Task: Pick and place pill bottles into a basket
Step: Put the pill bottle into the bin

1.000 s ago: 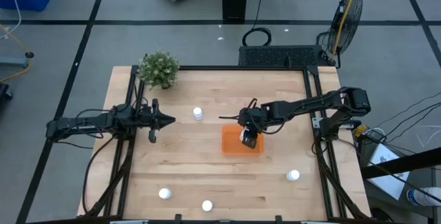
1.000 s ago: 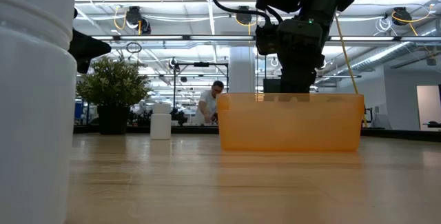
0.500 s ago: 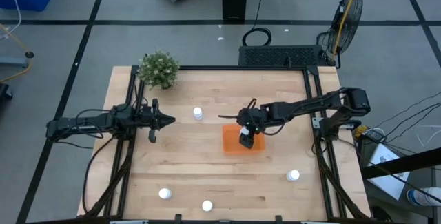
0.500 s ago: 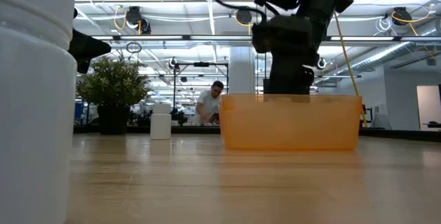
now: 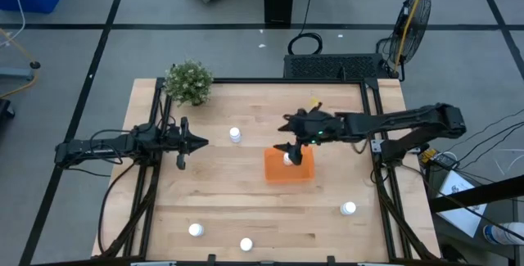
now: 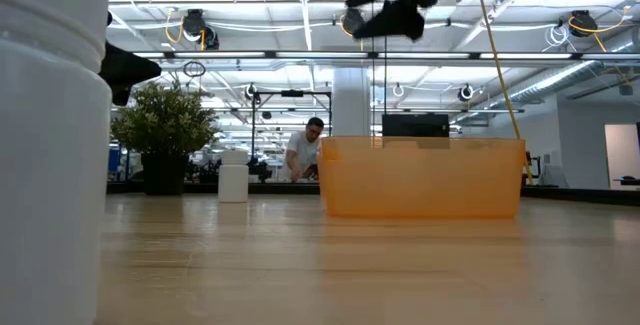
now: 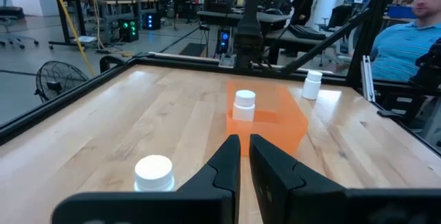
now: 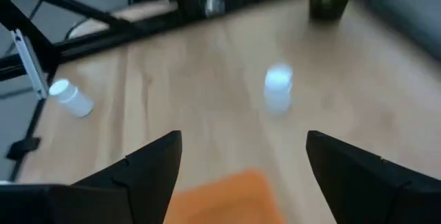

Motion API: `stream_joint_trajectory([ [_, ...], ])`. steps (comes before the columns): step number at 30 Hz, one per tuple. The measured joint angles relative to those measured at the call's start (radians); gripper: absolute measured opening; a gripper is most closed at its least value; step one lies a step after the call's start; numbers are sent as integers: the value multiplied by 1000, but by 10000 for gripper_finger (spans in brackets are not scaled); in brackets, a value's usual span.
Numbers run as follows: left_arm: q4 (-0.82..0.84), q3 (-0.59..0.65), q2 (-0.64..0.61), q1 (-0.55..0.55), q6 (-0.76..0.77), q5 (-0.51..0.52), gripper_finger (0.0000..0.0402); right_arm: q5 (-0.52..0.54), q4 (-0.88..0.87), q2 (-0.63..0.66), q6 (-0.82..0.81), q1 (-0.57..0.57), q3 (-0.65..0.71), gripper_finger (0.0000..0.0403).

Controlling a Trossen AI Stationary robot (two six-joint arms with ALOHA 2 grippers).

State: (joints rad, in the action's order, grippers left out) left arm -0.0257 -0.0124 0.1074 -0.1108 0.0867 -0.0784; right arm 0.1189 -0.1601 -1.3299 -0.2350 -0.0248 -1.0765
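The orange basket (image 5: 288, 171) sits near the table's middle, with one white pill bottle (image 5: 288, 159) standing upright inside it (image 7: 244, 105). My right gripper (image 5: 290, 146) hovers open above the basket's far edge, high over it in the low view (image 6: 388, 13), with nothing between its fingers (image 8: 242, 156). My left gripper (image 5: 201, 142) waits shut at the table's left, holding nothing (image 7: 244, 156). Other pill bottles stand on the wood: one (image 5: 235, 135) at the far left of the basket, two (image 5: 195, 230) (image 5: 246, 244) near the front edge, and one (image 5: 349, 209) at the front right.
A green potted plant (image 5: 189, 82) stands at the far left corner. One front-edge bottle fills the low view's left side (image 6: 50, 145). Bare wood lies between the basket and the front bottles. A person (image 7: 413, 31) sits beyond the table.
My right gripper has opened and let go of the pill bottle, which now stands in the basket. The gripper has then risen clear of the basket and drawn back slightly toward the table's far edge.
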Motion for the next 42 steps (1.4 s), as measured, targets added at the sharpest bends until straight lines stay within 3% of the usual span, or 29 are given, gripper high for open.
stream_joint_trajectory([
  [7, 0, 0, 0, 0, 2, 0, 37, 42, 347, 200, 127, -14, 236, 300],
  [12, -26, 0, 14, 0, 107, 56, 37, 48, 543, 360, 145, 10, 435, 300],
  [20, -66, -80, 157, 0, 53, 69, 50, 68, 627, 473, 184, 35, 566, 300],
  [23, -62, -146, 247, 0, 47, 91, 87, 68, 627, 472, 201, 38, 577, 300],
  [28, -31, -275, 428, 0, 70, 123, 184, 67, 628, 464, 221, 39, 580, 300],
  [34, 246, -507, 691, -5, 37, 123, 288, 65, 635, 472, 251, 39, 580, 300],
  [38, 390, -694, 878, -25, -42, 91, 326, 64, 657, 472, 276, 39, 580, 300],
  [42, 524, -869, 1030, -46, -151, 88, 336, 64, 664, 472, 281, 37, 580, 300],
])
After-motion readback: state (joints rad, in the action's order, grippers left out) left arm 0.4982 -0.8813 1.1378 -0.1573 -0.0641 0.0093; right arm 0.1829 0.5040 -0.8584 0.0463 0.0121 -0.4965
